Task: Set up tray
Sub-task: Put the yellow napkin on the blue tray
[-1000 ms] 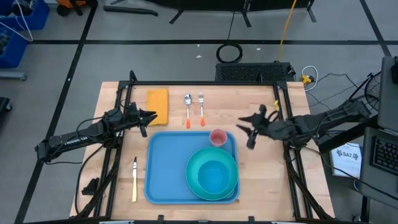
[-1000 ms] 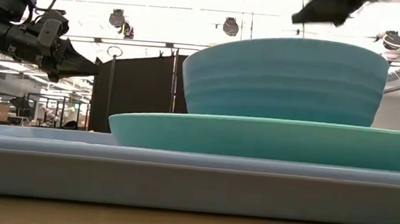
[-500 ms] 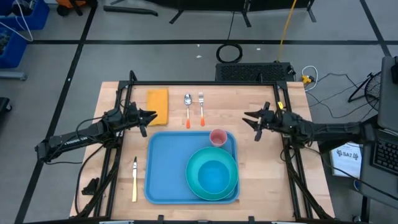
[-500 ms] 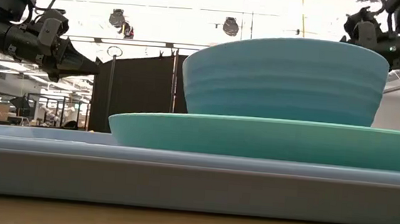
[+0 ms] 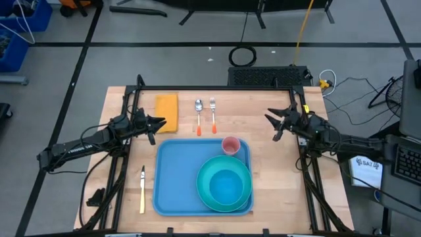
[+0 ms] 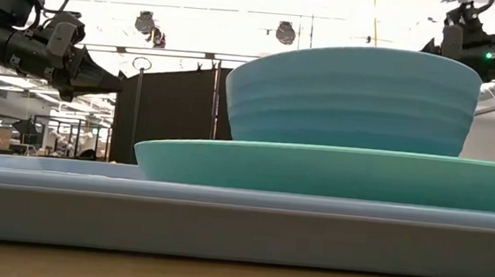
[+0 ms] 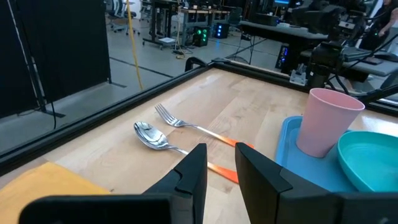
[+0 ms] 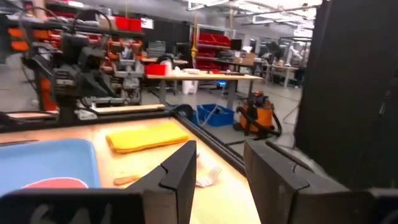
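Left gripper parked, right one moving, tray loaded on table

Both arms are above the table, clear of all items. The left gripper (image 5: 161, 122) is positioned over the table's left side, just beside the yellow cloth (image 5: 167, 112); its fingers (image 7: 193, 171) are seen slightly apart with nothing between them. The right gripper (image 5: 271, 124) is moving near the table's right edge, fingers (image 8: 177, 174) spread apart and nothing gripped.

The tray (image 5: 176, 174) is laid flat on the wooden table (image 5: 256, 112), toward the front centre. A teal plate (image 5: 205, 179) is set on the tray's right half, and a blue bowl (image 5: 227, 185) is seated on the plate. A pink cup (image 5: 230, 145) is stood upright at the tray's back right corner, touching the plate's rim or just beside it; which cannot be told.

A spoon (image 5: 198, 114) and fork (image 5: 213, 112), both orange-handled, are laid side by side on the table behind the tray. A knife (image 5: 142, 187) is laid left of the tray, parallel to its left edge.
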Robot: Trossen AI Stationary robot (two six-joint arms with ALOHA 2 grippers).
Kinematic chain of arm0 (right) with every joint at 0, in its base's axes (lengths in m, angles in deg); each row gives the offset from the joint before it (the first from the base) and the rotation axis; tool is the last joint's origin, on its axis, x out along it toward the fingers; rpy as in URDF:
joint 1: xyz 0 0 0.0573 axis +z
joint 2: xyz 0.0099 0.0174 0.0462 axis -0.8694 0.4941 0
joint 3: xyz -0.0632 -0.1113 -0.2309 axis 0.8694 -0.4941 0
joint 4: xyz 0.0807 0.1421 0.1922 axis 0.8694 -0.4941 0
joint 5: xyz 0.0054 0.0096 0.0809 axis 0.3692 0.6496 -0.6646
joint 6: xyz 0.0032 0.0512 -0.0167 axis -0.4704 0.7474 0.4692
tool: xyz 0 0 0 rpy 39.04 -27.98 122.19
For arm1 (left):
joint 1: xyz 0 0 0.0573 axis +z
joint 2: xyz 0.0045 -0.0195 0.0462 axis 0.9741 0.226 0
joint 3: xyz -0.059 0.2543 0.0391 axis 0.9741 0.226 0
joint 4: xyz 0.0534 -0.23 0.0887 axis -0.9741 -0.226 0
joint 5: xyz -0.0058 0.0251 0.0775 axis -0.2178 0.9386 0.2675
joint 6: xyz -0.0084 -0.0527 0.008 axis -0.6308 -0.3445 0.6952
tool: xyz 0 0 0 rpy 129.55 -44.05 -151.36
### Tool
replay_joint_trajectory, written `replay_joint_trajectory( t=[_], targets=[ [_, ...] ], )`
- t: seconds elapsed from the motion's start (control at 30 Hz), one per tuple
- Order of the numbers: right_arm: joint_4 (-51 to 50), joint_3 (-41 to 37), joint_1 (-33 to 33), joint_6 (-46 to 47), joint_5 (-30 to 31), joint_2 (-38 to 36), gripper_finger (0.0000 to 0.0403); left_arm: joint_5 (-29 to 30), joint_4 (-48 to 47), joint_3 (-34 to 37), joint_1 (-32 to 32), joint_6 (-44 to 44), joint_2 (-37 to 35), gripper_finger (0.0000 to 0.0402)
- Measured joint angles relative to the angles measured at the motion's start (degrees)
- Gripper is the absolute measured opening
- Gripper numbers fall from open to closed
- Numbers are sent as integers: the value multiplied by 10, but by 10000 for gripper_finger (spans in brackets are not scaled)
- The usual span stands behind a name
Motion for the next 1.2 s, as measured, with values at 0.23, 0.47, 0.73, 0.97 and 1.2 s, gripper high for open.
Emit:
replay_joint_trajectory(
  t=[0.23,0.47,0.73,0.97,1.2],
  targets=[
    [5,-49,0,0,30,-57,125,0,0,0,0,-1,0,88],
    [7,-90,0,1,24,-93,125,0,0,0,0,-1,0,88],
    [12,-93,0,7,13,-92,125,13,-23,0,0,-94,0,88],
    [10,-94,0,11,14,-92,125,60,-132,-33,12,-247,45,88],
    [7,-95,0,52,14,-92,125,69,-391,-112,36,-404,139,88]
  ],
)
